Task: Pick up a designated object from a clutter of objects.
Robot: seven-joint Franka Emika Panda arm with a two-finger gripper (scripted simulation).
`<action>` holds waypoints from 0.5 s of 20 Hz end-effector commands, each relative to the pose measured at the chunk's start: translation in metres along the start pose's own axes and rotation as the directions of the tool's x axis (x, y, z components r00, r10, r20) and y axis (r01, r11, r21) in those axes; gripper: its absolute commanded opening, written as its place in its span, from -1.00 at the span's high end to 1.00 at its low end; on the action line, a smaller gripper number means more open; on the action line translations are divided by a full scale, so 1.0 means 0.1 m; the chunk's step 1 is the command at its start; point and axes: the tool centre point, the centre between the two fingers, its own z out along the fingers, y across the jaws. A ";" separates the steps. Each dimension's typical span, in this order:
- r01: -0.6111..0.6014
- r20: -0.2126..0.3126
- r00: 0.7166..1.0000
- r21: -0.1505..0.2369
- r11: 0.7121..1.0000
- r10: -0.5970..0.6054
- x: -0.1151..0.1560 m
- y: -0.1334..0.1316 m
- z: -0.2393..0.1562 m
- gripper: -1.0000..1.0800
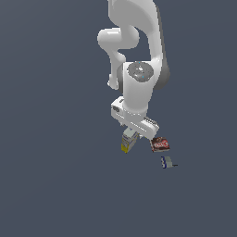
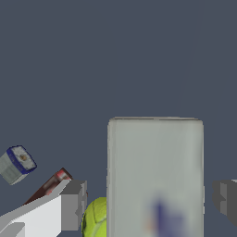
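Carton point(image 2: 155, 176), grey-white, sits between the spread fingers of the open gripper point(image 2: 150, 203), beside the ball point(image 2: 96, 218). Likely light, stiff, smooth-sided; clamp its flat broad faces squarely.

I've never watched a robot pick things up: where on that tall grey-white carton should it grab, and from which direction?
Probably from above, across the carton's two long flat sides. In the wrist view the gripper already straddles it, one finger on each side with gaps showing. Those faces look flat and parallel, so the pads could seat evenly; the ball sits close beside.
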 end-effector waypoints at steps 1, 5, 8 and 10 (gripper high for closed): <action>0.000 -0.001 1.000 0.001 1.000 0.000 0.00 -0.01 0.03 -0.92; 0.000 -0.001 1.000 0.001 1.000 0.000 0.00 -0.01 0.03 1.00; 0.000 -0.001 1.000 0.001 1.000 0.000 0.00 -0.01 0.03 1.00; 0.000 -0.001 1.000 0.001 1.000 0.000 0.00 -0.01 0.03 1.00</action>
